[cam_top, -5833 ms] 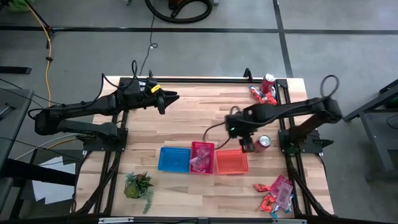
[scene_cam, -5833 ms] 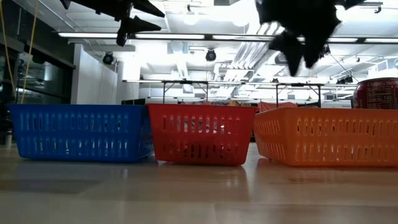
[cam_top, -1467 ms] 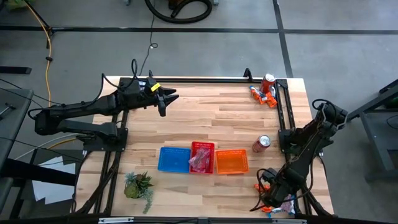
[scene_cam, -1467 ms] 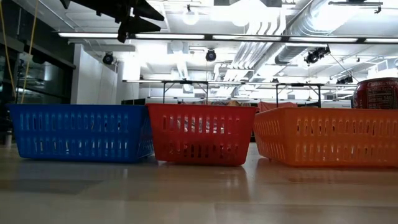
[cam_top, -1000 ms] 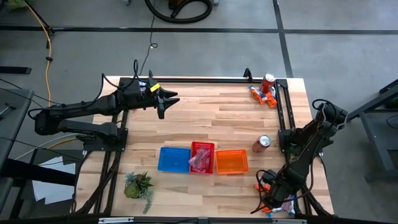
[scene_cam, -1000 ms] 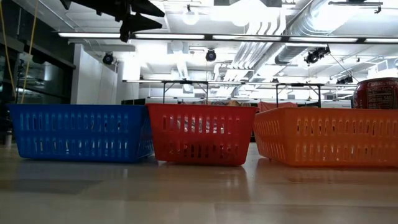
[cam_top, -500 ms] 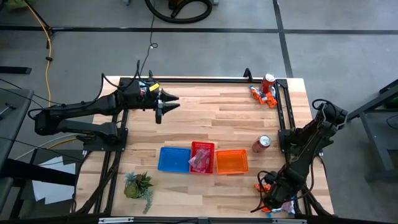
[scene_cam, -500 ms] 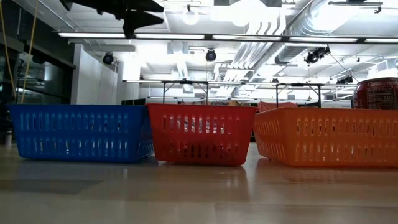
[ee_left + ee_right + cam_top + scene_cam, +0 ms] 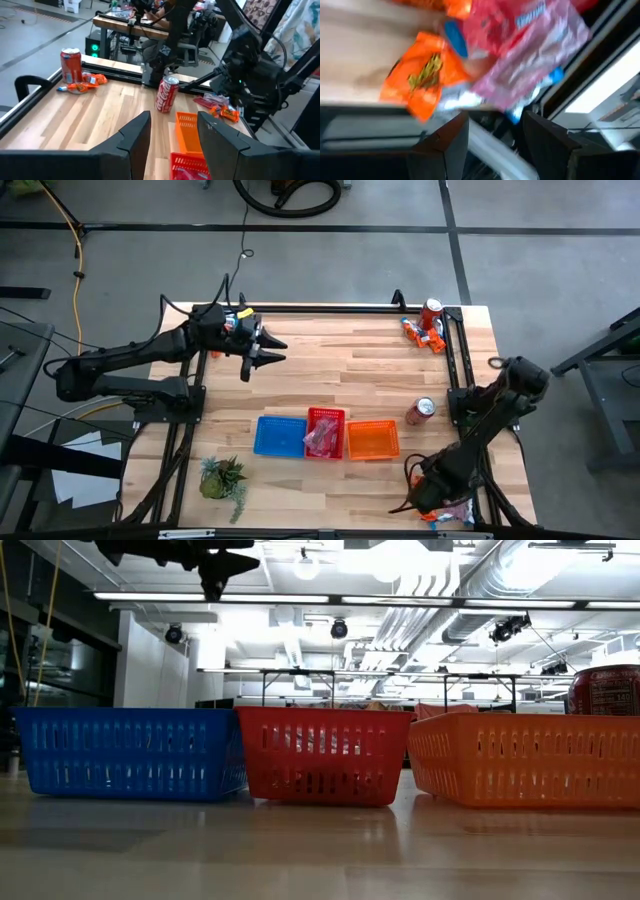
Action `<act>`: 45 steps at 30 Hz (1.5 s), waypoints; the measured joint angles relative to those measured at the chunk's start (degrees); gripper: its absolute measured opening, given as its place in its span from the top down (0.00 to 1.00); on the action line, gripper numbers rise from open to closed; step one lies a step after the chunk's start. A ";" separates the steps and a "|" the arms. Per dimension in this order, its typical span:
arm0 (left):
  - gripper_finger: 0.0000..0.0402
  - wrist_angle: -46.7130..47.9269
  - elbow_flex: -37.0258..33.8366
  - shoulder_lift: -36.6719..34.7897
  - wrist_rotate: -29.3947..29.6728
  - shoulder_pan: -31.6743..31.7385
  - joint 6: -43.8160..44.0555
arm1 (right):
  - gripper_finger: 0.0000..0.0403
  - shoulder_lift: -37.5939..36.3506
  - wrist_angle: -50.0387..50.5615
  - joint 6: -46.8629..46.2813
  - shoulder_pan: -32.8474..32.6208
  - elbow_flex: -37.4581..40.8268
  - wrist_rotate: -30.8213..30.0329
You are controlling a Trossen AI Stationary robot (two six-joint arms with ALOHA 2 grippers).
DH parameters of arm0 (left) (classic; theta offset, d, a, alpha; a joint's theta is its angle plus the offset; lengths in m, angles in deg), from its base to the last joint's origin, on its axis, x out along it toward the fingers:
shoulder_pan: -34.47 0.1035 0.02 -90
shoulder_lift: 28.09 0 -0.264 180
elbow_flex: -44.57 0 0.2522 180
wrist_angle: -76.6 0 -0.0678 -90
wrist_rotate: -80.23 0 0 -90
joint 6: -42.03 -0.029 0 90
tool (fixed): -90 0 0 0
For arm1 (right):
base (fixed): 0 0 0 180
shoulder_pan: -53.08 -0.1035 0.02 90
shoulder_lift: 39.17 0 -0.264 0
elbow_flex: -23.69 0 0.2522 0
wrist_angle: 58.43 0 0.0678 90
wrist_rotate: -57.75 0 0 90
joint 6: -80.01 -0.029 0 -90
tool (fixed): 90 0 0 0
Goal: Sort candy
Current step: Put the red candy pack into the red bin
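A pile of candy packets, pink, red and orange, lies at the table's near right corner. In the right wrist view an orange packet and a pink packet lie just beyond my fingers. My right gripper is open, low beside this pile, and touches nothing. More candy lies at the far right. Pink packets lie in the red basket. My left gripper is open and empty, high over the far left; it also shows in its wrist view.
The blue basket, the red basket and the orange basket stand in a row at the near middle. One red soda can stands right of them, another at the far right. A potted plant is at the near left.
My right arm has swung, and its gripper has gone toward the near edge and somewhat to the right, by the candy pile. My left gripper has turned about its wrist and shifted slightly toward the near edge. The candy and baskets have stayed put.
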 joint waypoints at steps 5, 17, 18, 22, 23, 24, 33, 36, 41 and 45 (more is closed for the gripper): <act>0.63 -0.28 0.00 0.01 0.27 0.80 -0.65 | 0.54 4.53 3.45 9.18 0.11 0.00 4.95; 0.63 0.52 0.00 0.00 7.10 1.01 -1.80 | 0.54 5.97 -8.09 19.87 -1.51 7.00 4.70; 0.63 0.61 0.00 0.02 8.32 0.99 -1.70 | 0.54 5.97 -8.19 20.15 -1.94 7.36 4.80; 0.63 1.30 0.00 0.02 13.58 0.99 -1.62 | 0.54 5.94 -8.48 20.48 -3.37 9.25 4.90; 0.63 1.30 0.00 0.01 14.66 0.99 -1.62 | 0.54 5.90 -8.98 20.48 -3.62 9.69 4.72; 0.63 1.34 0.00 0.02 15.60 0.99 -1.62 | 0.56 5.90 -9.37 20.93 -3.87 10.05 4.52; 0.63 1.43 0.00 0.02 21.40 0.99 -1.62 | 0.97 5.81 -10.27 24.95 -4.29 10.58 2.97; 0.63 1.43 0.00 0.02 21.45 0.99 -1.60 | 0.98 5.80 -10.33 25.45 -4.31 10.36 2.42; 0.63 1.40 0.00 0.02 21.46 0.99 -2.37 | 1.00 5.76 -7.35 28.09 -4.40 7.37 0.54; 0.63 1.06 0.00 0.02 21.49 1.03 -2.54 | 1.00 5.77 -3.94 30.77 -4.40 3.24 0.18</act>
